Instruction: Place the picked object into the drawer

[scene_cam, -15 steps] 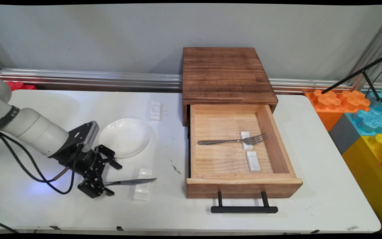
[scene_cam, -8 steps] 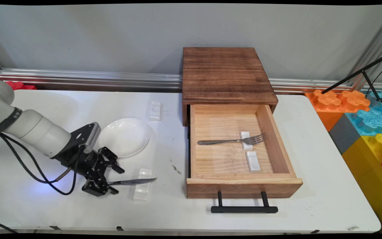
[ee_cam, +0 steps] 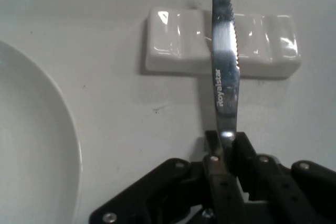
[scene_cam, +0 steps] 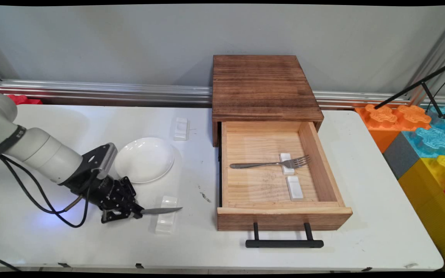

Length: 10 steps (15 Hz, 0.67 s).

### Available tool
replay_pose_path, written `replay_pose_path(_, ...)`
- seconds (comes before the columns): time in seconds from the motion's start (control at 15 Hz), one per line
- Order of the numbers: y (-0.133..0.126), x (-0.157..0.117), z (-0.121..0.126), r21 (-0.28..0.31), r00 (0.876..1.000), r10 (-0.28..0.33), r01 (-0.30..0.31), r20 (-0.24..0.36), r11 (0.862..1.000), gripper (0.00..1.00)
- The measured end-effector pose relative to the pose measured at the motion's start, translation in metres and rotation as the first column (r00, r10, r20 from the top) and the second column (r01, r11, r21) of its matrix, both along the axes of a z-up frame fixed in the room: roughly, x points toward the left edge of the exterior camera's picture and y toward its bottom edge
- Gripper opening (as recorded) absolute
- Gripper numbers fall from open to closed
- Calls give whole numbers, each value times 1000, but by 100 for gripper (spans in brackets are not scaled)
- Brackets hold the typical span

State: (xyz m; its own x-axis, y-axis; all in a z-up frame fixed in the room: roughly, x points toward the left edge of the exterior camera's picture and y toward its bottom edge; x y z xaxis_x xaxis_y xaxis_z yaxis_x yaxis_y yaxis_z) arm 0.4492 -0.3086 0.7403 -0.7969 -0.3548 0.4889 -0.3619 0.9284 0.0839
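Note:
My gripper [scene_cam: 133, 213] [ee_cam: 224, 153] is low over the table's front left, shut on the handle of a steel knife [scene_cam: 160, 211] [ee_cam: 224, 85]. The knife's serrated blade lies across a white cutlery rest [scene_cam: 167, 219] [ee_cam: 178, 45] and points right toward the drawer. A white plate [scene_cam: 144, 159] [ee_cam: 31, 145] sits just behind the gripper.
An open wooden drawer [scene_cam: 321, 154] with a black handle [scene_cam: 284, 243] sticks out of a dark wooden box [scene_cam: 263, 87]; inside lie a fork [scene_cam: 269, 164] on a white rest and a second white rest [scene_cam: 294, 188]. Another white rest [scene_cam: 180, 128] lies behind the plate. Coloured foam blocks [scene_cam: 419, 135] stand at the right.
The fingers have gone from open around the knife's handle to shut on it. The hand has shifted slightly right along the handle.

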Motion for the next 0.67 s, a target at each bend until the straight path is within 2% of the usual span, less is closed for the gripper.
replay_pose_path(0.33,0,0,3,9,1000,4,-4,-2,1000,0)
replay_pose_path(0.67,-4,-2,21,13,1000,2,-2,-25,1000,0)
